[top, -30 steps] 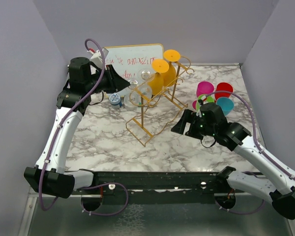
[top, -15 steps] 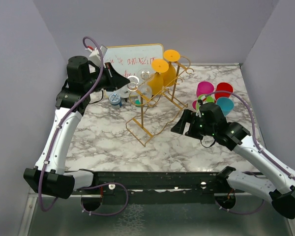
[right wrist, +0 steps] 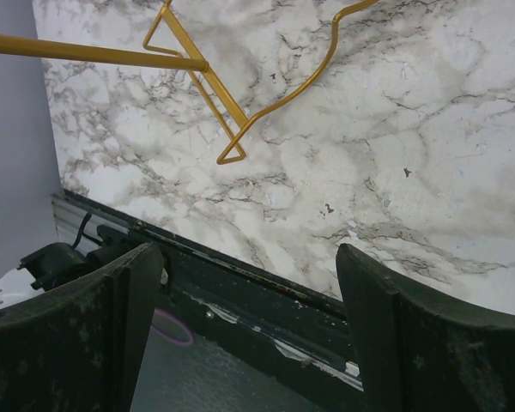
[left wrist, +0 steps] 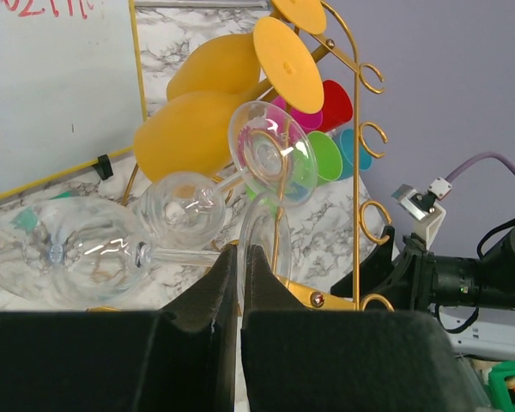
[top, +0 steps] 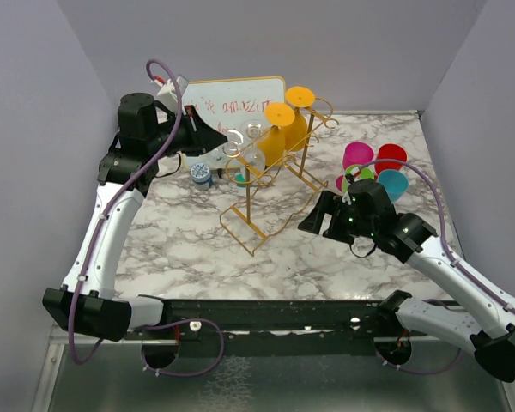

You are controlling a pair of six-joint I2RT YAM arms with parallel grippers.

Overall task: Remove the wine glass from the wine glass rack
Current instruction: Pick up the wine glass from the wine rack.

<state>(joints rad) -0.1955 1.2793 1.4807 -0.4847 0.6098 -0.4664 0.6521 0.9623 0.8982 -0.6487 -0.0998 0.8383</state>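
The wine glass rack (top: 248, 206) stands at the far middle of the table. The clear wine glass (left wrist: 69, 251) hangs on its left side, bowl pointing left towards the whiteboard (top: 240, 94). My left gripper (left wrist: 241, 262) is pinched tight on the thin rim of its foot. I'd slide the foot out along the rails, level and slow, since a second clear glass (left wrist: 182, 209) and the orange glasses (left wrist: 208, 112) hang just beside it. My right gripper (right wrist: 249, 257) hovers wide and empty over the table, right of the rack. Plain grey walls (top: 51, 103) close in the marble table (top: 180, 240), with coloured cups (top: 373, 167) at far right.
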